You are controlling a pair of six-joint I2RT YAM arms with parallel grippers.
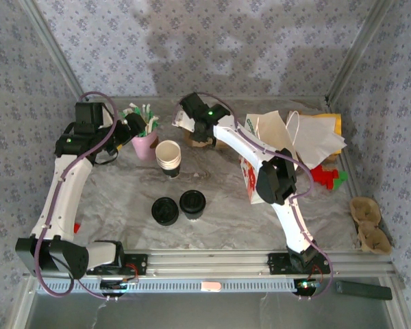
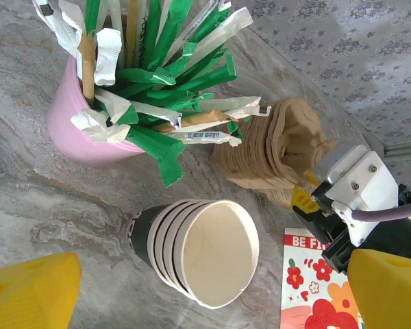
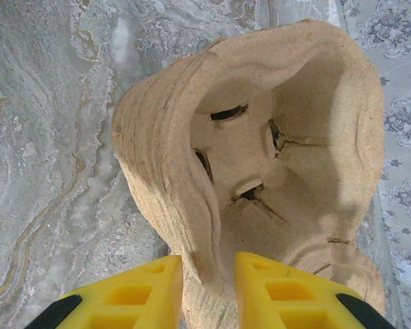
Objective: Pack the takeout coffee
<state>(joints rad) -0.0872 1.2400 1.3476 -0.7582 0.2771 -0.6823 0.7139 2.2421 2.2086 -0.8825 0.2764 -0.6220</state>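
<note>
Clenching our right pincer (image 3: 205, 291) on the pulp carrier stack (image 3: 260, 137), left pincer (image 2: 209, 295) released, we likely want a tray for the takeout coffee (image 1: 192, 203).

Bright even daylight over my table (image 1: 123, 199), broad soft shadow on the back wall (image 1: 192, 48), pale glare on marble, my left fingers (image 2: 27, 291) blurred close up

The takeout coffee (image 1: 192, 203) stood upright near the middle of the table (image 1: 226, 205), a small cup capped with a round black lid.
</note>
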